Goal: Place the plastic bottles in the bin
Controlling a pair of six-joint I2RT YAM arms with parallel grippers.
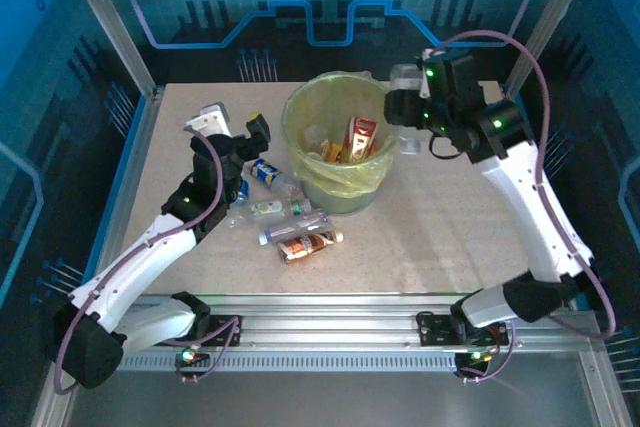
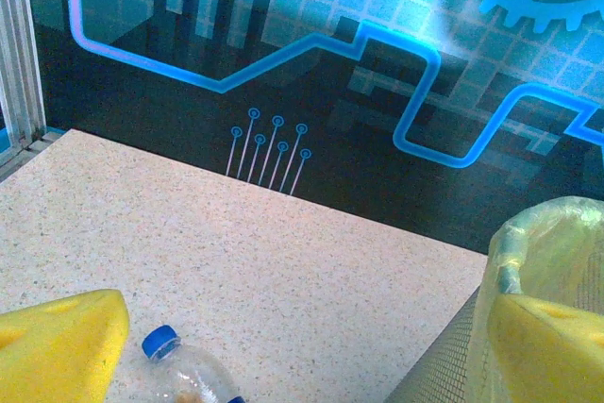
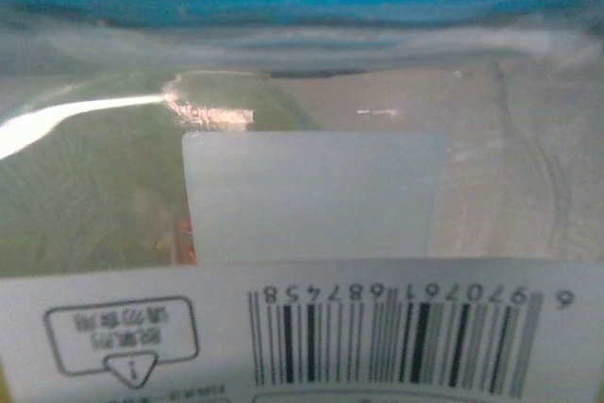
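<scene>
The bin (image 1: 300,107) stands mid-table, lined with a yellow-green bag, with a few red and orange packs inside. Just outside its right rim, my right gripper (image 1: 404,107) is shut on a clear plastic bottle (image 1: 407,77), held upright. Close up in the right wrist view, that bottle (image 3: 311,200) shows a white barcode label (image 3: 396,327). Several plastic bottles lie left of the bin: a blue-labelled one (image 1: 266,174), a green-labelled one (image 1: 268,209) and a red-brown one (image 1: 310,244). My left gripper (image 1: 236,133) hangs open above them. Its yellow fingertips (image 2: 57,342) flank a blue-capped bottle (image 2: 179,365).
The bin's mesh wall and bag rim (image 2: 543,233) stand close to my left gripper's right finger. The left arm stretches over the table's left side. Dark blue-patterned panels close off the back, and an aluminium rail (image 1: 330,332) runs along the front edge.
</scene>
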